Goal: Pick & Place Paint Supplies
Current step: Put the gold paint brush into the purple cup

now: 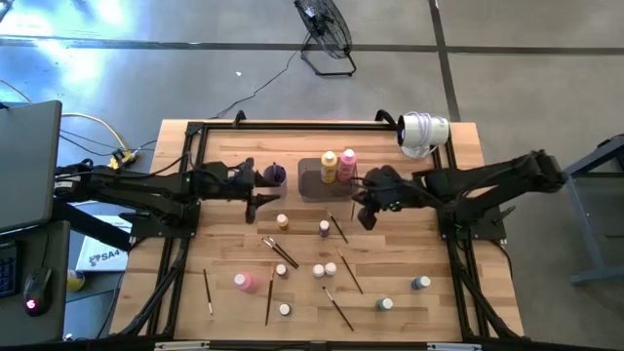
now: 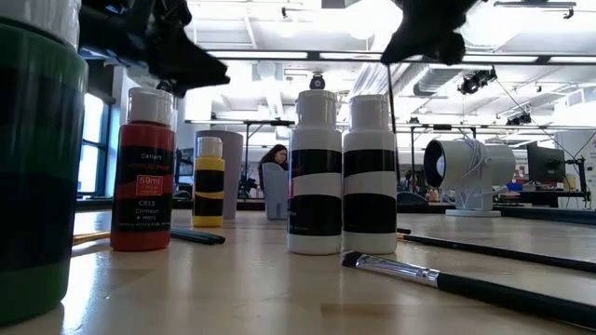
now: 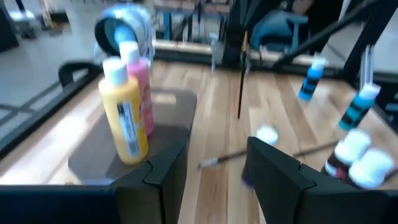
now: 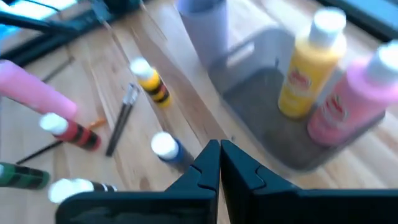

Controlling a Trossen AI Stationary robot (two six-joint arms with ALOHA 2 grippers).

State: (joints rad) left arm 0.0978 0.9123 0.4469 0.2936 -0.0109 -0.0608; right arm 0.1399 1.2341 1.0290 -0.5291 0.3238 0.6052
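1. Gripping, to judge from the low and left wrist views, a thin dark paintbrush (image 3: pixel 240 81): right gripper (image 4: pixel 219 158) with both fingers pressed flat together, raised off the wood near the middle of the table.
2. Hanging straight down from that grip, long axis upright, lower end apparently clear of the table. Not visible between the fingers in the right wrist view itself, so read as a likely hold rather than a certain one.
3. Lying just beside the right gripper, toward the left arm and the table's far edge: dark grey tray (image 1: pixel 310 187), with a yellow bottle (image 1: pixel 329 166) and a pink bottle (image 1: pixel 347 161) standing upright together at the end nearer the right arm.
4. Standing just past the tray's other end: purple cup (image 1: pixel 276 174), close by the left gripper (image 3: pixel 216 163), fingers spread with nothing between them, hovering above the table.
5. Judged as the hinge of the next move: a short sideways carry toward the tray, right arm plainly the nearer to its bottle end. Upright brush liable to knock the two bottles unless brought down over the bare part.
6. Scattered over the near half of the table, well apart from either gripper: a fallen pink bottle (image 1: pixel 244 282), several small white-capped bottles (image 1: pixel 319 270) and more brushes (image 1: pixel 337 308) lying flat at various angles.
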